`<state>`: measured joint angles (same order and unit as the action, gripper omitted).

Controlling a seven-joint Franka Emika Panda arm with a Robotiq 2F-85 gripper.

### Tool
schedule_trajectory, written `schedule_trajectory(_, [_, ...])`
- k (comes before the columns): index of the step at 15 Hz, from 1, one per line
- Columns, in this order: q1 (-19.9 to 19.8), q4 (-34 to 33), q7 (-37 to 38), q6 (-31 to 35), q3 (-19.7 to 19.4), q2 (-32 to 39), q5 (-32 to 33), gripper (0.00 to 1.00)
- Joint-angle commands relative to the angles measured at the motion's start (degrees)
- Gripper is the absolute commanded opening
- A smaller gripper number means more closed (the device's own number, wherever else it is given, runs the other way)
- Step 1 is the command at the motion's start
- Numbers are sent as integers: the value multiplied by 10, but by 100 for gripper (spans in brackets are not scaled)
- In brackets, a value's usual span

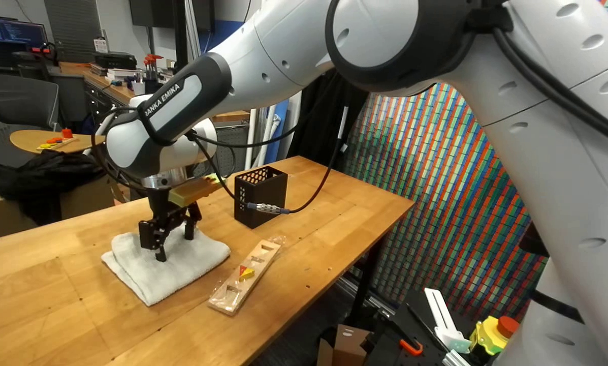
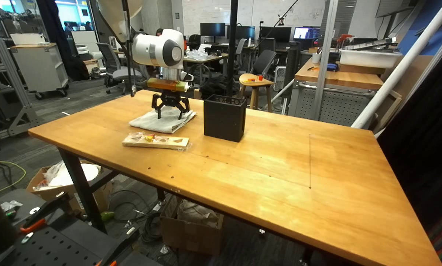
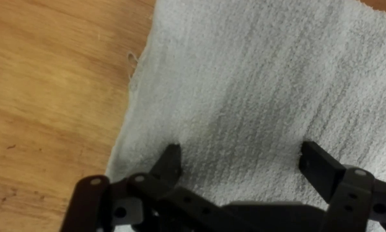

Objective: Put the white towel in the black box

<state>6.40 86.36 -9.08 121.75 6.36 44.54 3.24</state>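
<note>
White folded cloth towel (image 1: 189, 269) lies on the light-brown wooden desk (image 2: 280, 166). Black two-finger end effector (image 3: 239, 153): fingers (image 3: 323, 170) spread wide, tips down at the towel; contact unclear. In an exterior view, black rectangular open-topped box (image 2: 223, 120) stands right of the towel; plastic-wrapped pale wooden board (image 2: 161, 142) lies on the towel's near side.

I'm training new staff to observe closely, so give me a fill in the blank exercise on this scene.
The black two-fingered jaws at the folded white fabric towel stand ____, not shut.
In both exterior views, the tall black rectangular box appears to the ____ of the towel.
The flat pale wooden board bears a small triangular patch in red and ____.
In the wrist view, the bare brown wooden table shows mostly on the picture's ____ side.

Missing words: open; right; yellow; left.
</note>
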Motion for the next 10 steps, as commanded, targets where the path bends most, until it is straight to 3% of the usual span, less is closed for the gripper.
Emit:
schedule_trajectory(1, [-7,-26,-6,-11,3,14,-12,66])
schedule_trajectory(5, [-8,-19,-2,-15,2,-3,-12,33])
schedule_trajectory(10, [-7,0,8,-21,0,-30,-12,0])
